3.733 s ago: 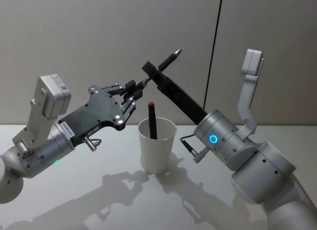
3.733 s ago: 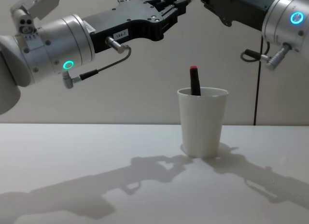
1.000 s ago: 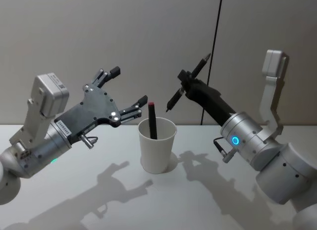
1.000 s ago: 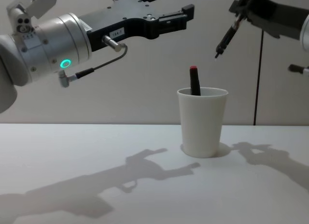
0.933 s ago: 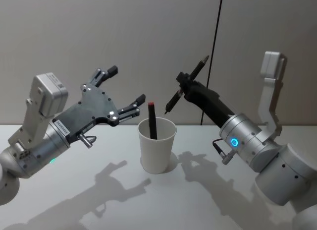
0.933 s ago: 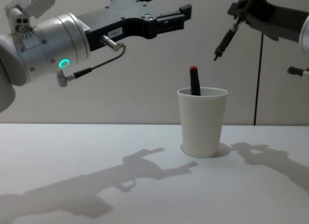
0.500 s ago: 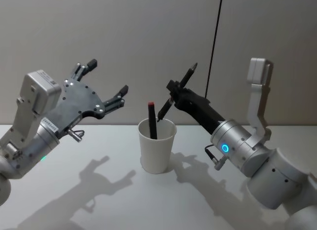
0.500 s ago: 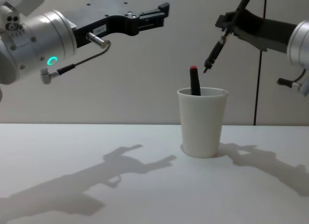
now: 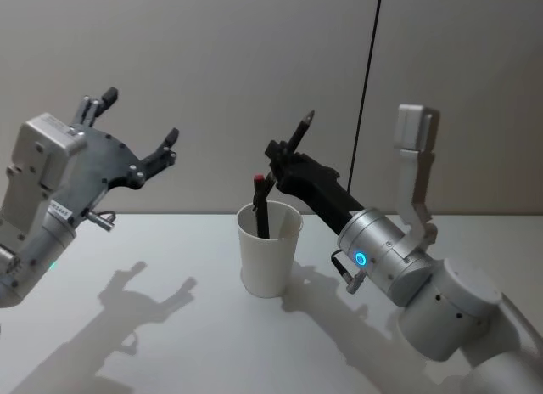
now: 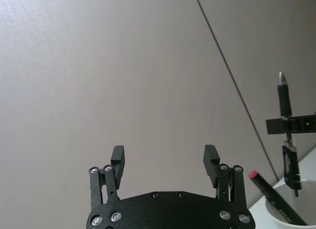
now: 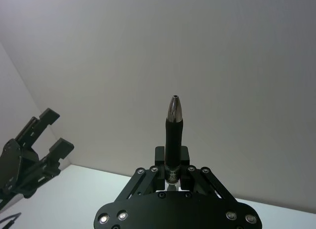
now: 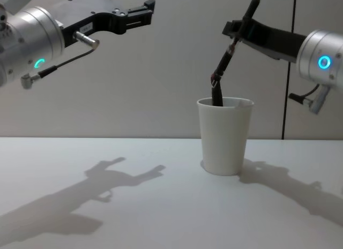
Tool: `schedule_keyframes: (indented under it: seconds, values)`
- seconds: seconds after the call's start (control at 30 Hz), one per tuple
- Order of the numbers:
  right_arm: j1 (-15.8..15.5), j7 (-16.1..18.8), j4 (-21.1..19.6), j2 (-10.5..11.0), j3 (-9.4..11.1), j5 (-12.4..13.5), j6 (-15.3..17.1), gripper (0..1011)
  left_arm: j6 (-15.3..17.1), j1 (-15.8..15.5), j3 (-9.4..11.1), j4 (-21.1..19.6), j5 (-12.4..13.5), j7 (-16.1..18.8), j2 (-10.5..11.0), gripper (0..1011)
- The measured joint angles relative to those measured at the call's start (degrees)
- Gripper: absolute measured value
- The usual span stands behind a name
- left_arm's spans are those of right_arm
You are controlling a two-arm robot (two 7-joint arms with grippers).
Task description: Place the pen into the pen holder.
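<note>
Fingers (image 11: 168, 162) grip pen (image 9: 285, 160) (tilted) over pen holder (image 9: 270, 250) — white table (image 9: 212, 343), grey wall (image 9: 212, 63).

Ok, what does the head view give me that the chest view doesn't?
Head view: a look into the cup's open mouth, with a red-capped pen leaning inside. Chest view: side-on, the held pen's lower tip sits just above the rim. Both: the right end effector shut on the tilted held pen over the cup, and the left end effector open, raised off to the left.
</note>
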Motion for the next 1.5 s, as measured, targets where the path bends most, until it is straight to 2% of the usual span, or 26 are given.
schedule_keyframes:
  seconds: [0.5,0.9,1.2,1.5]
  values:
    - [0.9,-1.6,2.0,-0.5,-2.0,-4.7,-1.7,157,0.9,0.9,-1.3,-1.1,2.9,3.9,0.1,1003]
    - [1.2,-2.7,3.0,-0.5,-2.8,-7.6,-1.8,157,1.1,1.2,-1.6,-1.4,3.6,4.9,0.1,1003]
    - [1.3,-3.1,3.5,-0.6,-3.1,-8.7,-1.6,158,1.1,1.2,-1.7,-1.5,3.8,5.2,0.1,1003]
    - [1.4,-3.3,3.8,-0.6,-3.3,-9.3,-1.5,421,1.2,1.3,-1.8,-1.5,4.0,5.3,0.1,1003]
